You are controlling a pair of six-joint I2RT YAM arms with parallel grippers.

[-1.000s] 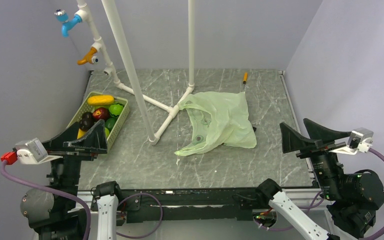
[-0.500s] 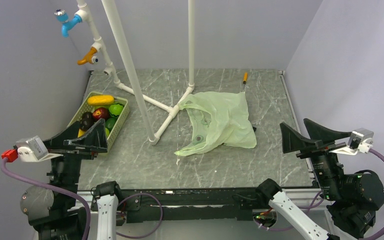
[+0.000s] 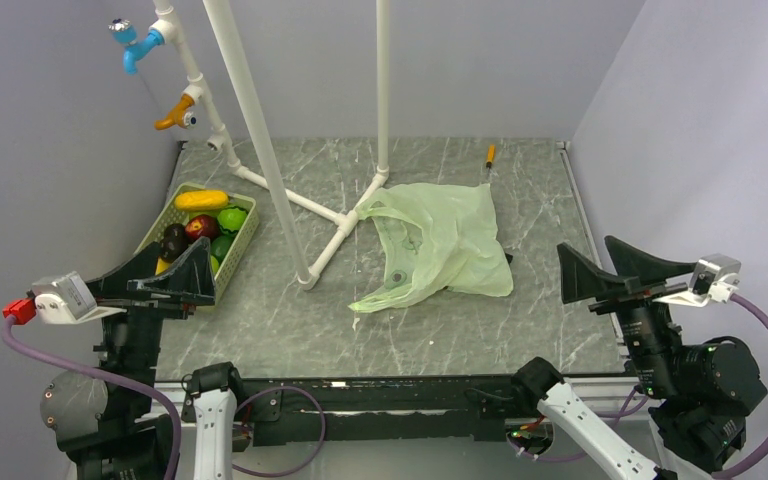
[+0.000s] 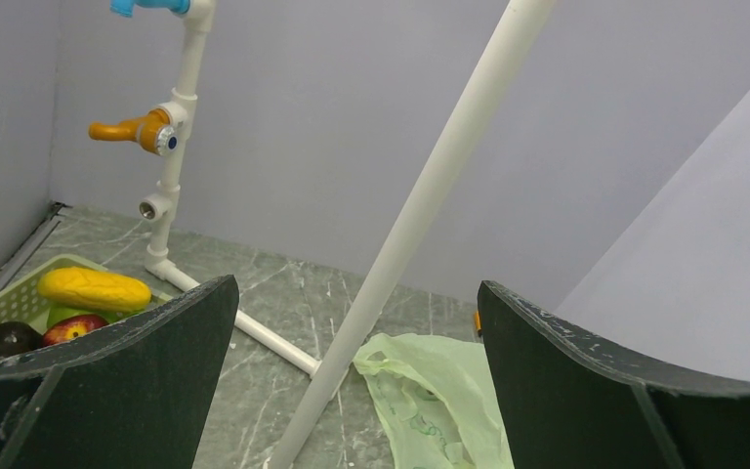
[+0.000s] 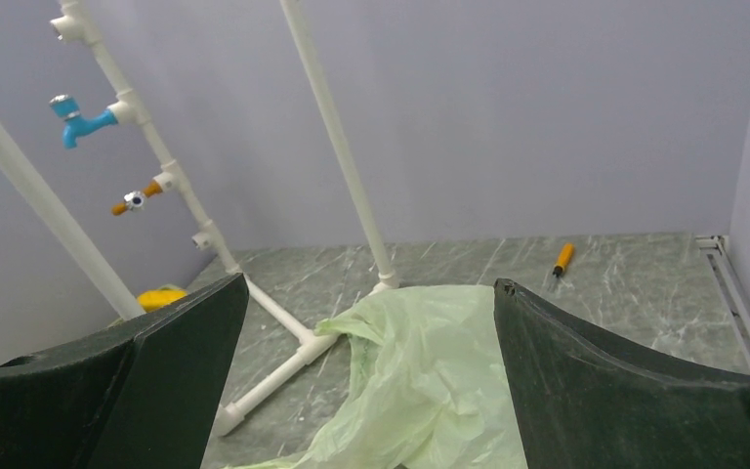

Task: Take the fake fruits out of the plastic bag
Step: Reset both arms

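Observation:
The pale-green plastic bag (image 3: 440,250) lies crumpled and fairly flat in the middle of the table, also in the left wrist view (image 4: 439,391) and the right wrist view (image 5: 430,371). The fake fruits sit in a green slotted basket (image 3: 243,243) at the left: yellow, green, red and dark ones (image 3: 172,240). My left gripper (image 3: 167,278) hovers open at the basket's near end, holding nothing. My right gripper (image 3: 615,272) stands open at the table's right edge, to the right of the bag and apart from it.
A white pipe frame (image 3: 260,140) stands on the table between basket and bag, its foot (image 3: 330,245) touching the bag's left edge. It carries a blue tap (image 3: 138,45) and an orange tap (image 3: 175,115). A small orange tool (image 3: 490,155) lies at the back. Grey walls close in three sides.
Both arms have hardly moved. The bag and the fruits have not moved.

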